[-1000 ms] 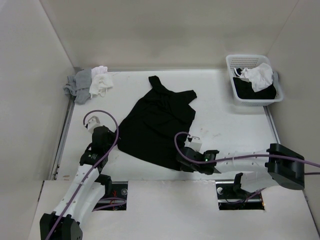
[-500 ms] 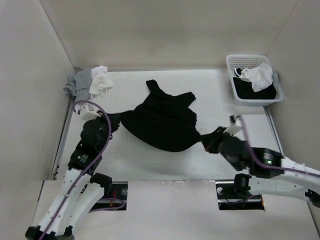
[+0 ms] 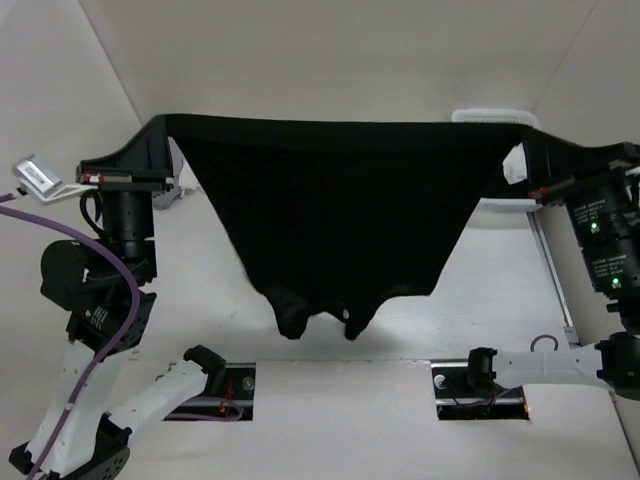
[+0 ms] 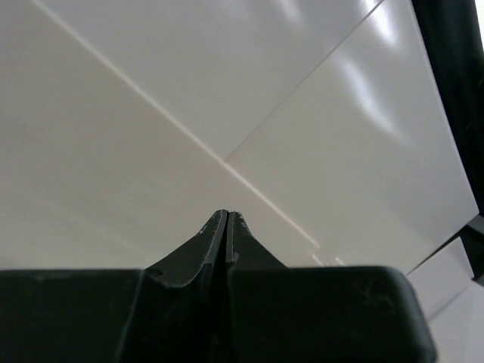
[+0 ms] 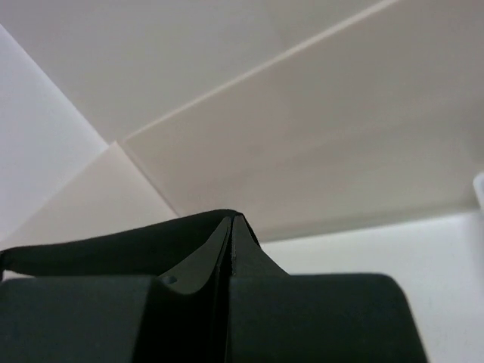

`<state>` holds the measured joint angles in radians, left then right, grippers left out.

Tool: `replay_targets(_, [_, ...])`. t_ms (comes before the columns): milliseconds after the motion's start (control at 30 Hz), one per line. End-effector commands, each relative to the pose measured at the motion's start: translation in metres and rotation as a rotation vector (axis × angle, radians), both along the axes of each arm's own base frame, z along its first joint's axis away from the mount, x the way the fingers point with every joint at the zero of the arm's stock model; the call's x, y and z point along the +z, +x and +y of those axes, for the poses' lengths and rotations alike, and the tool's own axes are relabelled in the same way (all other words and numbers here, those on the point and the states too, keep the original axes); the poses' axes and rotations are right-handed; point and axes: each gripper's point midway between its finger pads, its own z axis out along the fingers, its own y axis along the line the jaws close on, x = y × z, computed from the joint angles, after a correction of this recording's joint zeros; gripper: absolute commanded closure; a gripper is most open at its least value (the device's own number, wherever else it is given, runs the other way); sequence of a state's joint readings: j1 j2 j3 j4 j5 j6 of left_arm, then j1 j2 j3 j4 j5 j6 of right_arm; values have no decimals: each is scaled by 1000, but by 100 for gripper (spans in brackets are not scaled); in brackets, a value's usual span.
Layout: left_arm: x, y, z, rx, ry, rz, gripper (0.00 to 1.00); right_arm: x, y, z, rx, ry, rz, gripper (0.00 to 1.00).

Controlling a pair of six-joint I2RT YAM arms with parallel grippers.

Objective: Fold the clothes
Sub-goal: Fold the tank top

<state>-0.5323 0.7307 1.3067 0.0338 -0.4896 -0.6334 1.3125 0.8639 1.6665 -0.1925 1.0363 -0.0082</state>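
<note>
Black top [image 3: 340, 200] hangs spread in air | left fingers [image 4: 200, 246] clenched on one corner | right fingers [image 5: 253, 257] clenched on other

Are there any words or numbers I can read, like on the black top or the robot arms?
No readable text anywhere.
Black top: no print shows.
Small white piece on the left arm: too blurred to read.
Right arm: tiny green lights, and white print too small to read.
</note>
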Motion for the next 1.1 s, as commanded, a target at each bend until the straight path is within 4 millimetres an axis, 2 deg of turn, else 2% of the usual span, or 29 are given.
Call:
replay_targets(0, [41, -4, 16, 109, 23, -82, 100, 46, 4, -2, -82, -92, -129, 100])
replay_targets(67, [45, 6, 14, 137, 51, -76, 99, 59, 12, 5, -118, -120, -178, 100])
replay_targets(133, [46, 29, 6, 169, 95, -48, 98, 65, 34, 9, -196, -156, -201, 100])
replay_targets(167, [41, 49, 2, 197, 126, -16, 98, 63, 51, 14, -229, -188, -197, 100])
replay_targets(233, [14, 98, -5, 236, 180, 78, 98, 50, 89, 28, -230, -225, -168, 100])
replay_targets(300, [-30, 144, -10, 226, 195, 191, 98, 21, 140, 42, -172, -227, -88, 100])
replay_targets(367, [-66, 180, -4, 205, 171, 265, 98, -8, 186, 50, -108, -215, -17, 100])
replay_targets(433, [-90, 212, 6, 177, 141, 318, 98, -28, 225, 55, -56, -207, 25, 100])
replay_targets(533, [-102, 251, 19, 165, 119, 360, 98, -39, 271, 52, -48, -214, 66, 100])
replay_targets(600, [-95, 266, 22, 173, 129, 360, 98, -33, 296, 47, -64, -217, 70, 100])
replay_targets(700, [-62, 273, 23, 180, 143, 324, 98, -6, 309, 37, -90, -210, 33, 100])
replay_targets(800, [-21, 260, 26, 202, 158, 251, 98, 29, 295, 30, -88, -174, -56, 99])
replay_targets(900, [14, 237, 30, 228, 165, 176, 98, 54, 271, 25, -79, -151, -120, 99])
replay_targets(1000, [27, 218, 35, 252, 176, 145, 98, 65, 252, 22, -76, -154, -140, 98])
replay_targets(1067, [22, 211, 36, 260, 181, 149, 98, 58, 250, 22, -73, -167, -114, 98])
